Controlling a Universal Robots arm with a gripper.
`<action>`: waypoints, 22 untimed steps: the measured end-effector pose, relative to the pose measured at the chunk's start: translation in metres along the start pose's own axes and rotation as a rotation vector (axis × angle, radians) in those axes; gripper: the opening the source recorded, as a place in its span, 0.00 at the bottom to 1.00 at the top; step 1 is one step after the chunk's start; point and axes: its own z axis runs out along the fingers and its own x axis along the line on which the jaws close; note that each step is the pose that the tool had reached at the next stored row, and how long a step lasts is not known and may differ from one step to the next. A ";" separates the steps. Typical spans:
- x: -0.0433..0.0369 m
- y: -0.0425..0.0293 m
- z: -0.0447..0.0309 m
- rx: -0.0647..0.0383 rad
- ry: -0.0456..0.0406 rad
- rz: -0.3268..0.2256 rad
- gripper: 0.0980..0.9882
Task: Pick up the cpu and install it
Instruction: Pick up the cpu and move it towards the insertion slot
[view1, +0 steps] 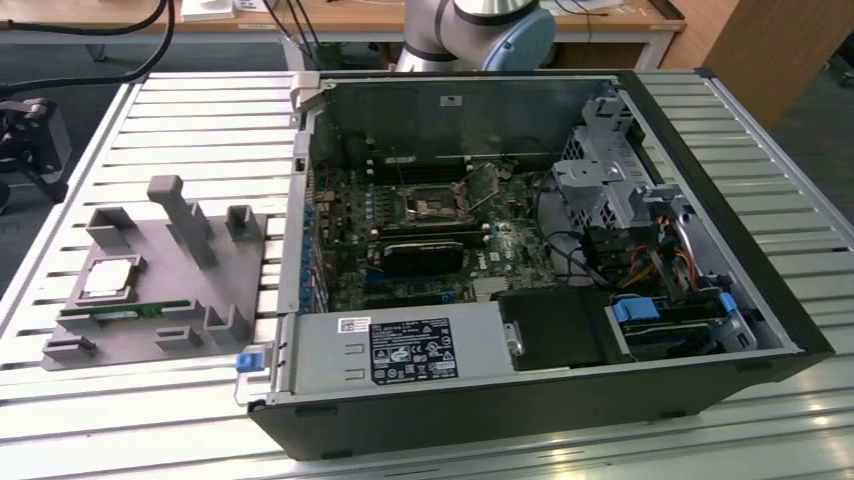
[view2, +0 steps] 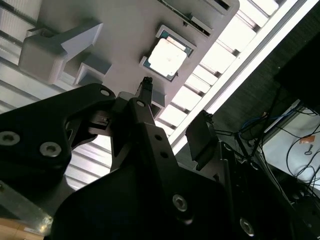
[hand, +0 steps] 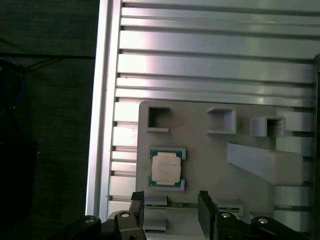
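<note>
Gripper: the black gripper (hand: 171, 210) hangs over the grey fixture, its two fingers (hand: 206, 212) set wide apart with nothing between them. In the second wrist view the gripper (view2: 173, 107) is likewise spread and touches no part.

Cpu: the cpu (hand: 166, 168) lies flat in a square pocket of the fixture, silvery top up and a thin green edge showing around it. It sits just past the fingertips, apart from them. It appears in the second wrist view (view2: 167, 56) and, in the exterior view (view1: 110, 278), at the exterior view's left, well apart from the computer.

Fixture: the grey printed fixture (hand: 210, 160) is a flat plate with raised blocks, open-sided pockets and one tall post (view1: 180, 215).

Memory stick: a long thin green memory stick (view1: 127, 310) rests in a slot of the fixture, just beside the cpu's pocket.

Tabletop: the slotted aluminium tabletop (view1: 200, 110) carries both the fixture and the computer case.

Computer case: the open black computer case (view1: 534, 410) lies on its side at the exterior view's right of the fixture, with a grey power supply (view1: 400, 355) along its near edge.

Motherboard: the green motherboard (view1: 340, 230) is exposed inside the case.

Socket: the dark square socket (view1: 434, 208), framed in metal, sits on the motherboard.

Arm base: the arm's pale grey base (view1: 481, 30) stands beyond the case's far wall.
</note>
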 end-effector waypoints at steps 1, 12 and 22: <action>0.0000 0.0000 -0.0001 0.000 0.0002 0.000 0.51; 0.0000 0.0000 -0.0007 0.000 0.0000 0.000 0.51; 0.0000 0.0000 -0.0008 0.000 0.0000 0.000 0.72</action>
